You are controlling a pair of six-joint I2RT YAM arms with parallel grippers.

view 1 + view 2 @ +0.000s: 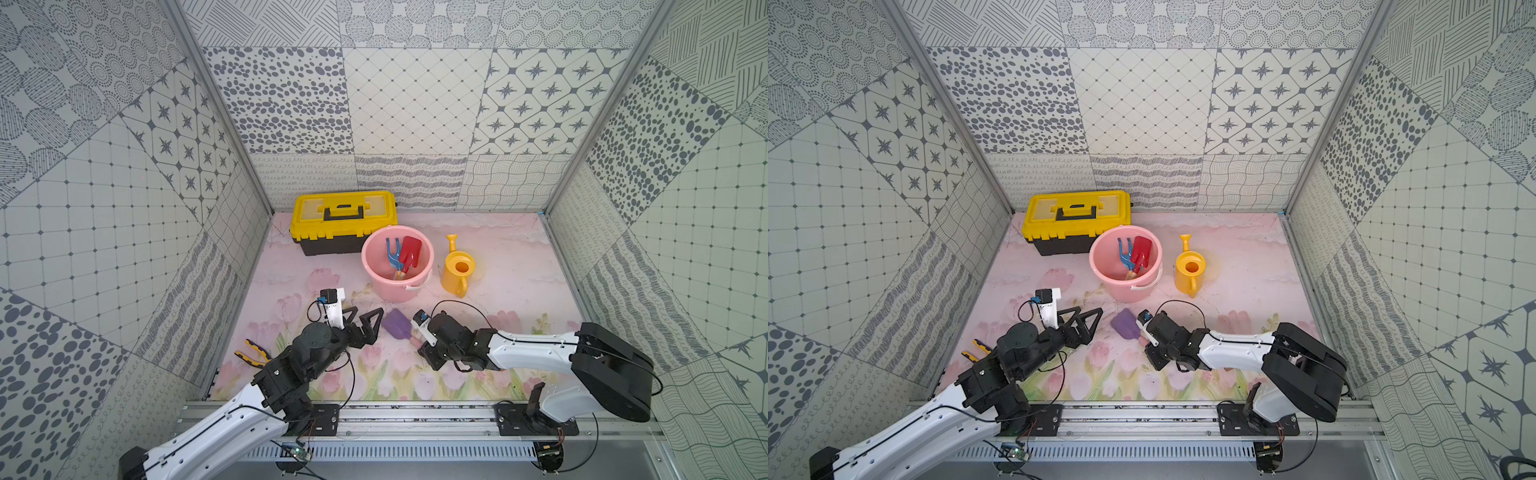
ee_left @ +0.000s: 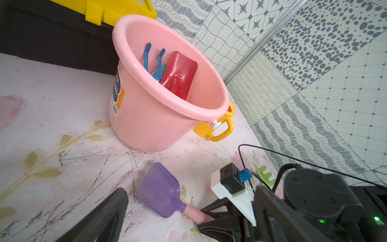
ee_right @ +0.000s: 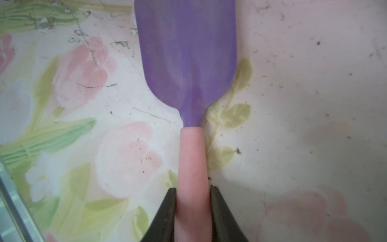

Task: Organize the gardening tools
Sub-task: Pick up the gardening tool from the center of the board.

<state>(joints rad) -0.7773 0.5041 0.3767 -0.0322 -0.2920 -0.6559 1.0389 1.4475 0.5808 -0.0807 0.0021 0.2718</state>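
Spade (image 3: 187, 83): smooth purple plastic scoop, rounded pink handle.

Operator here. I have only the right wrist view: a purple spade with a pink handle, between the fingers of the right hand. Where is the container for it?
Observer: A pink bucket stands just beyond the purple spade, farther from the robot's base; both top views show it.
Operator: Is the bucket empty?
Observer: No. A red spade and a blue rake lean inside it.
Operator: Where is the other arm?
Observer: The left hand is open, close beside the purple blade.
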